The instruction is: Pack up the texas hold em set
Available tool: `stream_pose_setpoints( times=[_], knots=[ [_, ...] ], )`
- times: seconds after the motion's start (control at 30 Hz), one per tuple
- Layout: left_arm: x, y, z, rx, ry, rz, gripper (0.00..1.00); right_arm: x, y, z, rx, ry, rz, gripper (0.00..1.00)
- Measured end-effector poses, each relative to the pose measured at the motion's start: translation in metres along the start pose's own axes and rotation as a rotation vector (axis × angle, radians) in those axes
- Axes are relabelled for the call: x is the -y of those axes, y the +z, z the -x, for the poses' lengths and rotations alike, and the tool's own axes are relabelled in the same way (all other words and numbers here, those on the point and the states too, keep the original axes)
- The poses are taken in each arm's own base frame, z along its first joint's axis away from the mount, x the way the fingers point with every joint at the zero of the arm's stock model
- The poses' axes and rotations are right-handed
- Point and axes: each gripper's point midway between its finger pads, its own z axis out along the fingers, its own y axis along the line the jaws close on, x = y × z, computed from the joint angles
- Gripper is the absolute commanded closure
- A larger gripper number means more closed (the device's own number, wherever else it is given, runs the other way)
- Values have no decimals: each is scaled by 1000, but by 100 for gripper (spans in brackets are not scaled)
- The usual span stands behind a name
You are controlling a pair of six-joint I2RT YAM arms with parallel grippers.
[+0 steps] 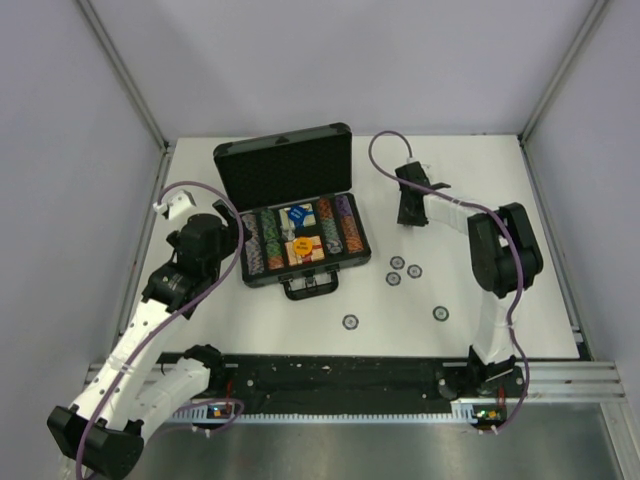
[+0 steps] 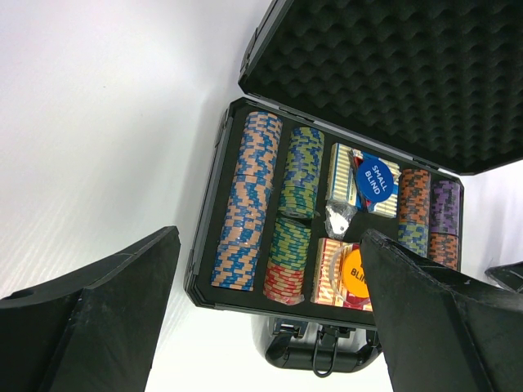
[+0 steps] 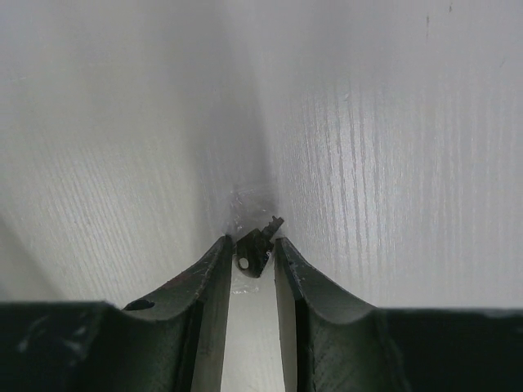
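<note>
White surface (image 1: 466,293) carries the open black briefcase (image 1: 285,165) at back centre, chip rows (image 2: 249,204) and card decks (image 2: 347,175) inside, with five small dark chips (image 1: 397,263) loose to its right. Left claw (image 2: 270,235) hangs spread wide by the case's left side. Right claw (image 3: 252,242), back right, is pinched on a small dark key (image 3: 256,249).
</note>
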Motion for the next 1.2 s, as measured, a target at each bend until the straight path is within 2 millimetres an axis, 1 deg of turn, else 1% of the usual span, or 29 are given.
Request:
stream_pose_setpoints(
  times=[0.17,0.3,0.37,0.5,0.57,0.67,0.73,0.8,0.9,0.97,1.0,1.03,1.1,1.2],
  knots=[
    [0,0,0,0,0,0,3,3,-4,-3,2,-3,2,74],
    [0,0,0,0,0,0,3,0,-15,-3,7,-5,38,75],
    [0,0,0,0,0,0,3,-5,-27,3,24,0,76,75],
    [0,0,0,0,0,0,3,-20,-61,26,104,10,162,75],
    [0,0,0,0,0,0,3,-31,-81,35,146,10,212,75],
    [0,0,0,0,0,0,3,-54,-109,42,194,-9,297,75],
    [0,0,0,0,-1,-1,3,-73,-125,38,208,-36,355,75],
    [0,0,0,-1,0,-1,3,-95,-138,30,207,-71,414,74],
    [0,0,0,-1,0,-1,3,-127,-155,12,194,-126,497,74],
    [0,0,0,-1,0,-1,3,-153,-170,1,192,-165,562,74],
    [0,0,0,-1,0,-1,3,-162,-174,-1,193,-175,585,74],
    [0,0,0,-2,0,-3,3,-175,-180,-3,196,-190,615,74],
    [1,0,-1,-3,0,-4,3,-198,-185,-5,206,-210,658,74],
    [1,0,0,-3,0,-4,3,-222,-181,-10,200,-234,682,74]
  ],
)
